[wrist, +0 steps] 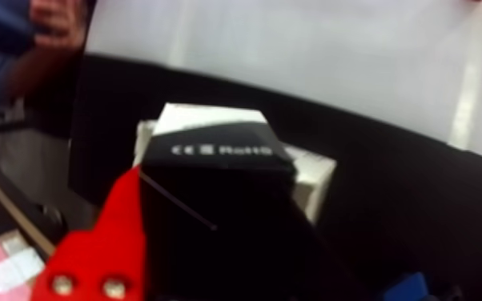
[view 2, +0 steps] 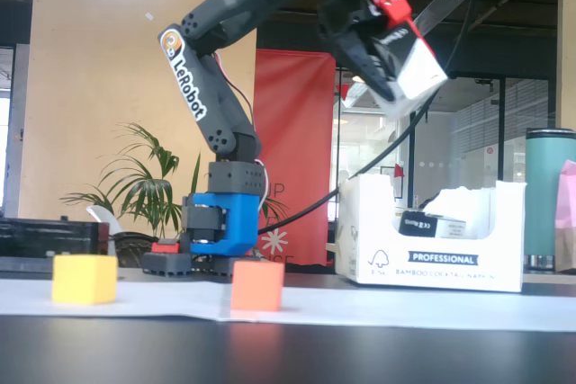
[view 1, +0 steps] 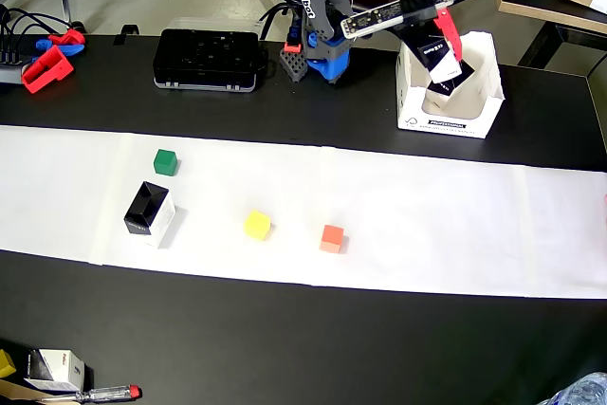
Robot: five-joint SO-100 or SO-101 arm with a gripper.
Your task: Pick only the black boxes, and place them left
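Arm brings a black box over the white carton, with 1 still out on the paper.

In the overhead view, left to right: 1 black box (view 1: 150, 212) stands on the white paper strip (view 1: 474, 225) just below the green cube (view 1: 166, 161); the yellow cube (view 1: 257, 225) and orange cube (view 1: 331, 238) sit mid-strip; the gripper (view 1: 444, 52) hangs above the white carton (view 1: 474, 125), jaws clamped on a second black box (view 1: 437, 56), held tilted. Another apparently lies inside the carton, though the view is partly blocked. The tilted hold may let the box slip on the way into the carton, or it could come down on the carton's rim.
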